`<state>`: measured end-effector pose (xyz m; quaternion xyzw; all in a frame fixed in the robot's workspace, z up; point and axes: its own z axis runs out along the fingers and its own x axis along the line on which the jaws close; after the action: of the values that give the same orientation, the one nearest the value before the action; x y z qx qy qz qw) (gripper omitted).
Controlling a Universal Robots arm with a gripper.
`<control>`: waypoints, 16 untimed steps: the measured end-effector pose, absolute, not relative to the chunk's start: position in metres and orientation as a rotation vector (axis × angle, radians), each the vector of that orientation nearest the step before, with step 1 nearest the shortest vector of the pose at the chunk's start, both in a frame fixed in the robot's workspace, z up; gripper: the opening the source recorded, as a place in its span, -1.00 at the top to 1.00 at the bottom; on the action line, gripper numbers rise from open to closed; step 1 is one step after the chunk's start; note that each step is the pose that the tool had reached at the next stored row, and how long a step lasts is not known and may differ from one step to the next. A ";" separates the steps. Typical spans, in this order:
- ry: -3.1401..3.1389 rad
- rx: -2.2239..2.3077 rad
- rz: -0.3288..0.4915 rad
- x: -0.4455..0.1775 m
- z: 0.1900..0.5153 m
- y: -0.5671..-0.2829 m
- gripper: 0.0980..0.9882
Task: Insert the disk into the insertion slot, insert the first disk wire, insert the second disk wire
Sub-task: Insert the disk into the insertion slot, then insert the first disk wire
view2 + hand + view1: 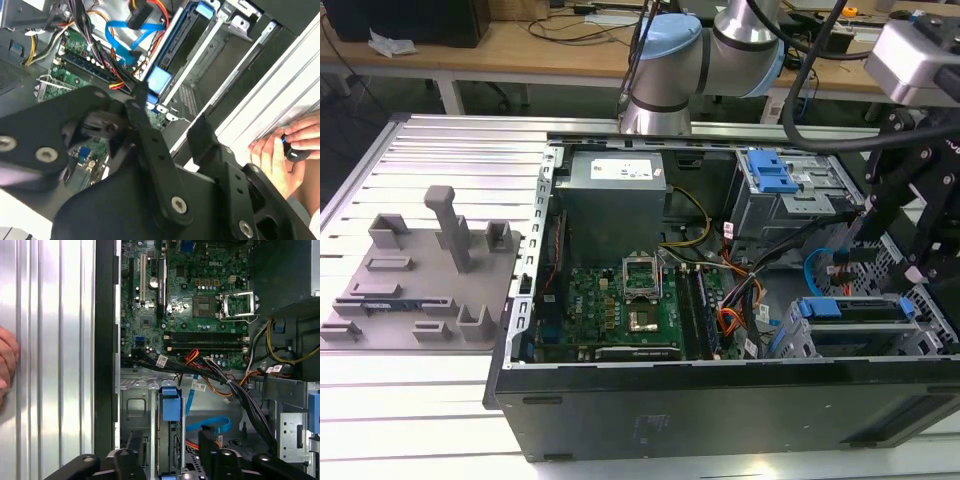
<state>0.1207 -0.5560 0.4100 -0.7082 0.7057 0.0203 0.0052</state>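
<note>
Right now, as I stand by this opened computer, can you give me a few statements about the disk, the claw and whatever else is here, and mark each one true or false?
1. The disk sits in the slot. True.
2. The gripper holds the light blue cable. False: its fingers stand apart with nothing gripped, and the cable lies in a loose loop inside the case.
3. A hand is over the table beside the case. True.
4. The case is closed. False: its side is off and the green motherboard is in plain sight.
5. The grey tray lies inside the case. False: it lies on the table outside, at the exterior view's left.
</note>
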 end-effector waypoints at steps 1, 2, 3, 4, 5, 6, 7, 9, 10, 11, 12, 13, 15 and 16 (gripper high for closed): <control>2.210 -2.218 0.064 0.121 0.410 -0.556 -0.17; 2.210 -2.218 0.064 0.121 0.410 -0.556 -0.17; 2.210 -2.218 0.064 0.121 0.410 -0.556 -0.17; 2.210 -2.218 0.064 0.121 0.410 -0.556 -0.17; 2.210 -2.217 0.064 0.121 0.410 -0.556 -0.17; 2.210 -2.218 0.064 0.121 0.409 -0.556 -0.17; 2.210 -2.218 0.064 0.121 0.409 -0.556 -0.17; 2.210 -2.217 0.064 0.121 0.408 -0.556 -0.17; 2.210 -2.217 0.064 0.121 0.408 -0.556 -0.17; 2.210 -2.217 0.064 0.121 0.408 -0.556 -0.17; 2.210 -2.217 0.064 0.121 0.408 -0.556 -0.17; 2.210 -2.217 0.064 0.121 0.408 -0.556 -0.17; 2.210 -2.218 0.064 0.121 0.408 -0.556 -0.17; 2.210 -2.217 0.064 0.121 0.408 -0.556 -0.17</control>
<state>0.1207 -0.5559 0.4076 -0.7082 0.7057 0.0203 0.0053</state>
